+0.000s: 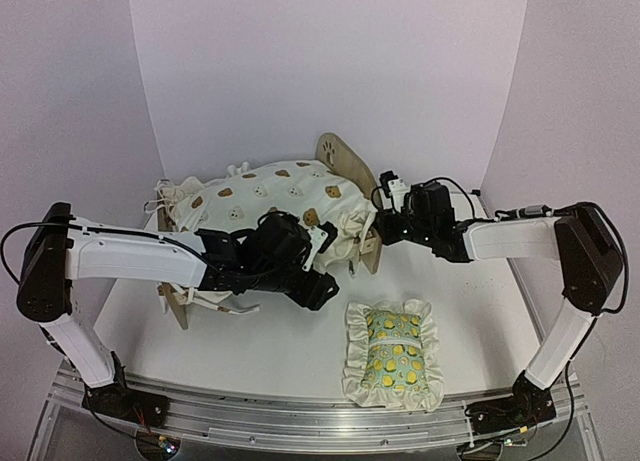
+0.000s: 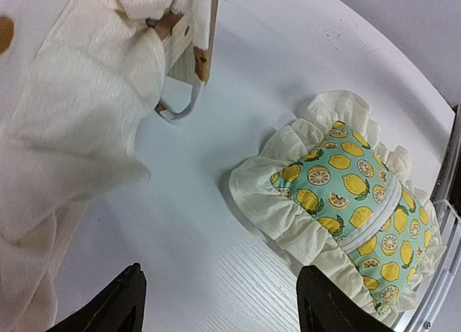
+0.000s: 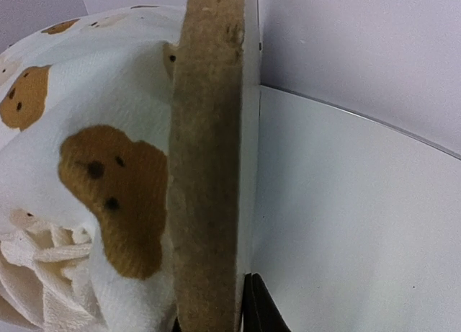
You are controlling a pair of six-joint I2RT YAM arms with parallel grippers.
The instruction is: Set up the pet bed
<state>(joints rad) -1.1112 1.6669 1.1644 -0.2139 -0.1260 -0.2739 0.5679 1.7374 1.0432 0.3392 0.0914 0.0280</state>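
- Lemon pillow (image 1: 393,353): near edge of the tabletop (image 1: 270,351), soft, lying free.
- Left hand (image 2: 223,312): fingers apart, empty.
- Pet bed (image 1: 343,161): mid-tabletop under the bear cushion (image 1: 280,196). Judged light, rigid wood.
- Right hand (image 1: 384,224): clamped on the headboard (image 3: 209,166) edge, a sound hold.

Bear-print cushion (image 1: 268,196) drapes over the pet bed (image 1: 346,163), lemon pillow (image 1: 393,354) nearby.

The left arm (image 1: 130,259) reaches from the left edge of the overhead view to mid-frame, forearm level, and the left gripper (image 2: 223,307) hangs with jaws wide apart. The right arm (image 1: 510,239) stretches in from the right, elbow raised, with the right gripper (image 3: 212,319) pinched narrow on the headboard edge of the pet bed (image 3: 209,166).
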